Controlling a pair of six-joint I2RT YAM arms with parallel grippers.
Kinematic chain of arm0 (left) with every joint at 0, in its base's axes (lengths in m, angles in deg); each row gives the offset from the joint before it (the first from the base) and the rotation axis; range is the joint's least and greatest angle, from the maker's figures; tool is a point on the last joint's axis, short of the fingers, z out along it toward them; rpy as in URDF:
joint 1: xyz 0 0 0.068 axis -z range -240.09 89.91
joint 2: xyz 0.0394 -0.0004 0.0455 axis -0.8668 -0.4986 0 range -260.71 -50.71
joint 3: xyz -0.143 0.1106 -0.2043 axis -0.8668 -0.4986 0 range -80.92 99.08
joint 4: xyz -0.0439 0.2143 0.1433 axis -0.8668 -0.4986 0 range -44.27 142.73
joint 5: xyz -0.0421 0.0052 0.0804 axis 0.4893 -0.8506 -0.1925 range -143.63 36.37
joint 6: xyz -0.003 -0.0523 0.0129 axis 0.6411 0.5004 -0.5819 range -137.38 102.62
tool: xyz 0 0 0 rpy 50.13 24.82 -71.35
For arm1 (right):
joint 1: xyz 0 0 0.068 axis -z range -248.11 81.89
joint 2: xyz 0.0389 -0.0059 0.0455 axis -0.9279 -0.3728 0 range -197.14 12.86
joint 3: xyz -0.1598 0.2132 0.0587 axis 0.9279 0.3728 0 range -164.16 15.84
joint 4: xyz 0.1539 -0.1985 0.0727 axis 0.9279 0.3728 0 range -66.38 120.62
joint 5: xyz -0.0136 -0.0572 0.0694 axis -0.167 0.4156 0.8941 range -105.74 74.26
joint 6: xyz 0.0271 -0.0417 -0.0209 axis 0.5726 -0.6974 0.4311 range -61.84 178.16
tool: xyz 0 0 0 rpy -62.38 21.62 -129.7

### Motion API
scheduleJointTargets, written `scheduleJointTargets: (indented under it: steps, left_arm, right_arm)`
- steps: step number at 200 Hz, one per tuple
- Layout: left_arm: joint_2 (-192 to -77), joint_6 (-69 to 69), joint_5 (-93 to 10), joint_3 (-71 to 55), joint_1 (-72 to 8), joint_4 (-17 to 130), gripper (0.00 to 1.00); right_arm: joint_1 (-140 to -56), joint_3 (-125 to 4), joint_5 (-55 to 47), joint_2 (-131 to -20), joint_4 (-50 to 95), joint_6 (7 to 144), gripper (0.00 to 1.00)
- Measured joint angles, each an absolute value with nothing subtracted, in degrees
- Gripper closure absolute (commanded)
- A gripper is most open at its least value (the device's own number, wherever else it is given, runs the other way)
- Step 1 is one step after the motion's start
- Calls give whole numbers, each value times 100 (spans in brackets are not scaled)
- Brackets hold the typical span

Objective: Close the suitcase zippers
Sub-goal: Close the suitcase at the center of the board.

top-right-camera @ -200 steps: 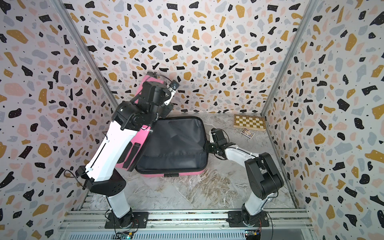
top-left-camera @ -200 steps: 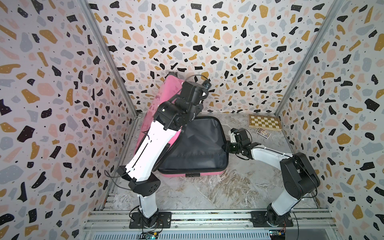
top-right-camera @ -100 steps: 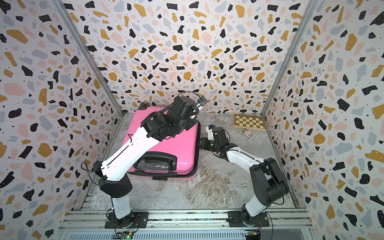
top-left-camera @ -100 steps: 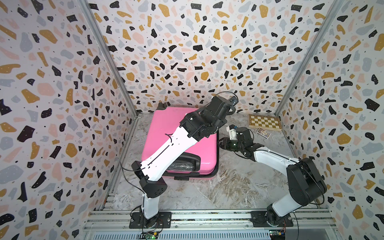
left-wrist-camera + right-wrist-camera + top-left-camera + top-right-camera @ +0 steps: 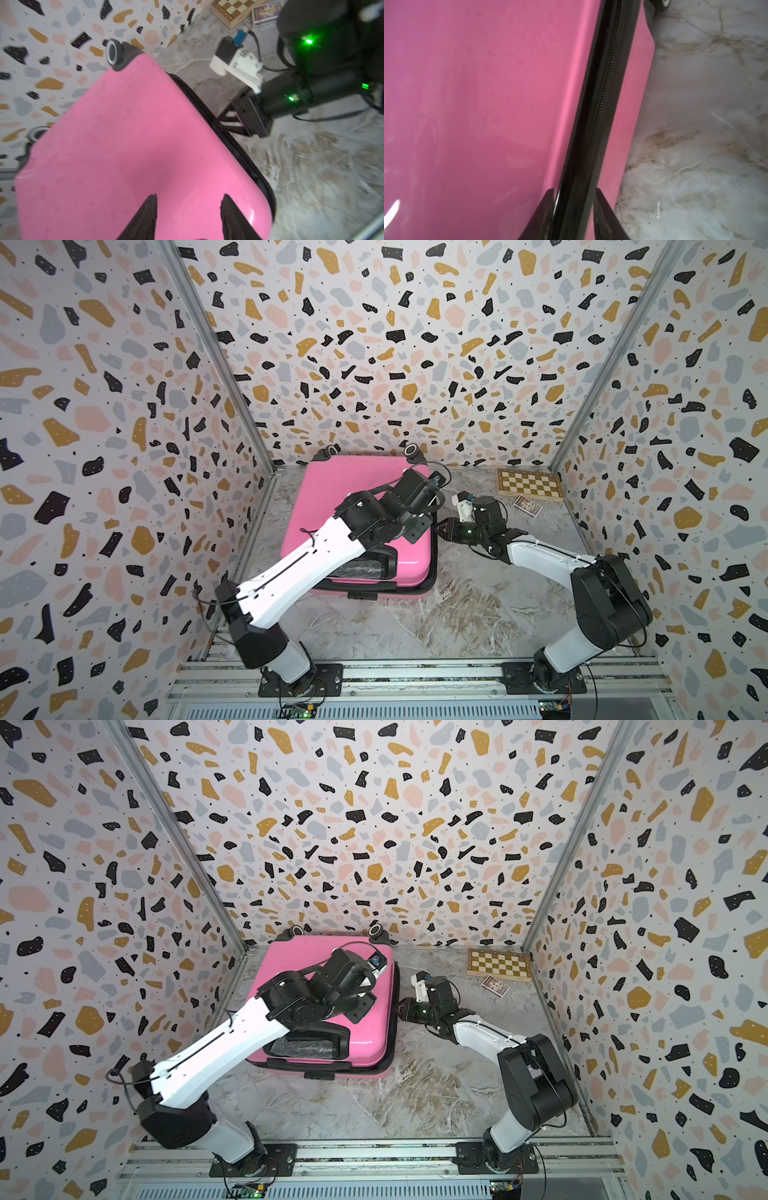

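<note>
Folded glossy hot-pink hard-shell suitcase (image 5: 332, 502) shut. Held left tool (image 5: 189, 197) apart above it, right tool (image 5: 574, 190) apart astride black zipper band (image 5: 604, 93).

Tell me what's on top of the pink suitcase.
The left arm stretches over the suitcase lid, its open left hand above the pink shell, empty. Whether it touches is unclear. The arm covers part of the lid and black handle.
</note>
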State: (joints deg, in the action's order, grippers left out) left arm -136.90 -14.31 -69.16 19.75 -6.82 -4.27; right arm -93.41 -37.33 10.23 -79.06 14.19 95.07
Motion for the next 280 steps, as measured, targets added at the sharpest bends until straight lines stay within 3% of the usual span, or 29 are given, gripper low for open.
scheduleJointTargets:
  steps: [48,113,183,253,280]
  left_arm:
    - [-12433,-598,-5096,316,-682,-448,50]
    - [-11559,25,-4062,-1350,-680,-346,58]
    - [-11000,807,-4884,-2808,-677,-51,57]
    - [-10538,1139,-5404,-3173,-680,74,55]
    - [-10436,1282,-5716,-3273,-680,91,53]
  right_arm:
    - [-9090,-4310,1297,-8516,1811,8864,66]
    - [-9087,-5241,1157,-9027,2586,8193,63]
    - [-9052,-6504,1139,-9803,3279,7518,58]
    - [-8954,-7042,1452,-9980,3463,7249,42]
    - [-8950,-7145,1605,-9996,3428,7221,41]
